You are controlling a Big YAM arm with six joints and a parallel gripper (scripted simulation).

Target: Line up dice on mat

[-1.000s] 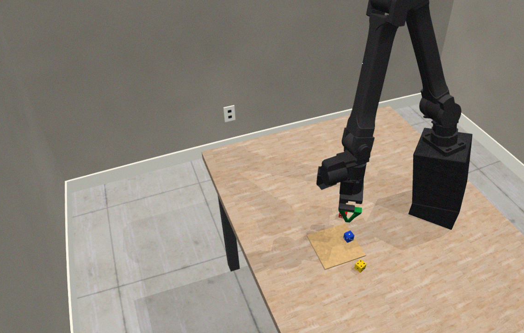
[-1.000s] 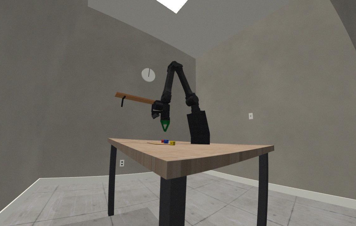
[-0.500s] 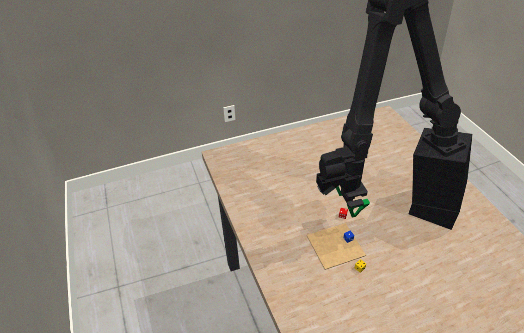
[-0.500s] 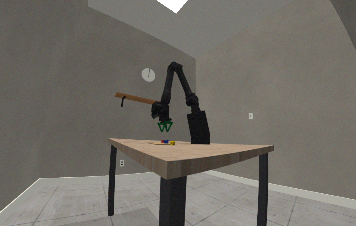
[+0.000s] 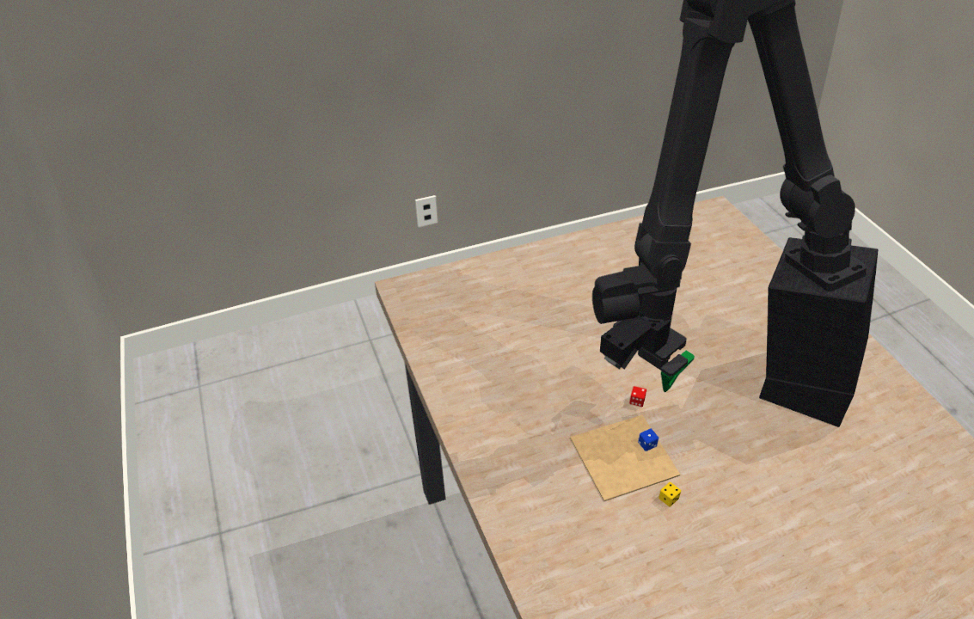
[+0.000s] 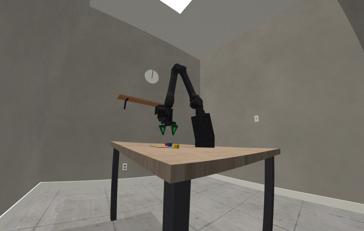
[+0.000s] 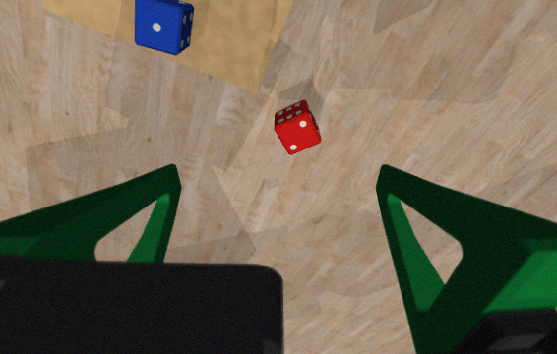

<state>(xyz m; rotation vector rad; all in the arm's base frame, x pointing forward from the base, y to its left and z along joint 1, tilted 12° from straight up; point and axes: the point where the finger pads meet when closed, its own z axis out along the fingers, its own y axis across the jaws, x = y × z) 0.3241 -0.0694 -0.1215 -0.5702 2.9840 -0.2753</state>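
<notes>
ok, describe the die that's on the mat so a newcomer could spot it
On the wooden table, find the tan mat in front of the arm's black base. The blue die sits near its corner. It is the only die on the mat; the red and yellow ones lie on bare wood.
</notes>
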